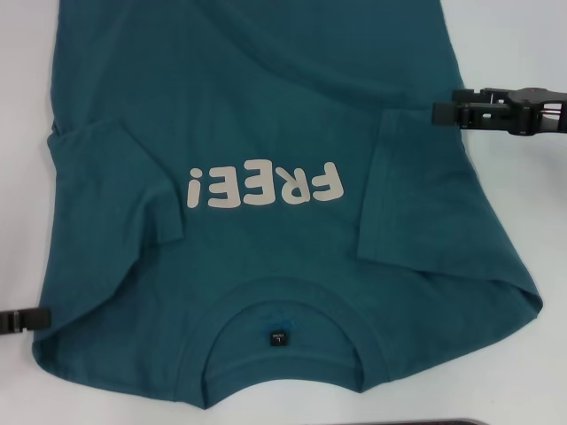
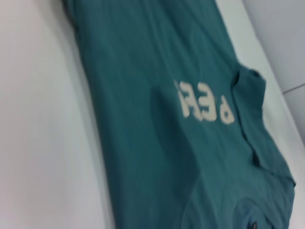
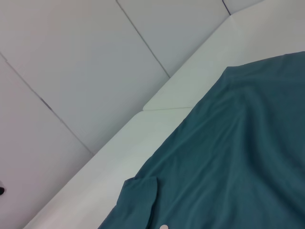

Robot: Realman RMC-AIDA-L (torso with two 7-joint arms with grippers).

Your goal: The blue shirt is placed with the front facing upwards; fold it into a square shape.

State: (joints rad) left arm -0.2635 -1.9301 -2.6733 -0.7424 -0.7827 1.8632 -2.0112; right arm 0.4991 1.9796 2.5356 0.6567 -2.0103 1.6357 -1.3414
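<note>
The blue shirt (image 1: pixel 266 115) lies spread front-up on the white table (image 1: pixel 523 44), its collar (image 1: pixel 283 341) at the near edge and the off-white "FREE!" print (image 1: pixel 263 186) just beyond it, reading upside down from the head view. Both short sleeves are folded inward over the chest, one on each side of the print. The left end effector (image 1: pixel 25 320) shows only as a dark tip at the frame's edge, level with the collar, just beside the shirt's near left shoulder corner; whether it touches the cloth, and whether its fingers are spread or pressed together, cannot be told. Farther off, the right end effector (image 1: pixel 456 111) reaches in from the right, its black tip at the shirt's right side edge, just beyond the folded right sleeve (image 1: pixel 416 195); whether the fingers are spread or pinch the fabric cannot be told. From there the shirt's body runs on away from both end effectors and out of the head view. The left wrist view looks along the shirt (image 2: pixel 157 119) and its print, and the right wrist view shows the shirt (image 3: pixel 228 162) and bare table (image 3: pixel 119 152) beside it.
</note>
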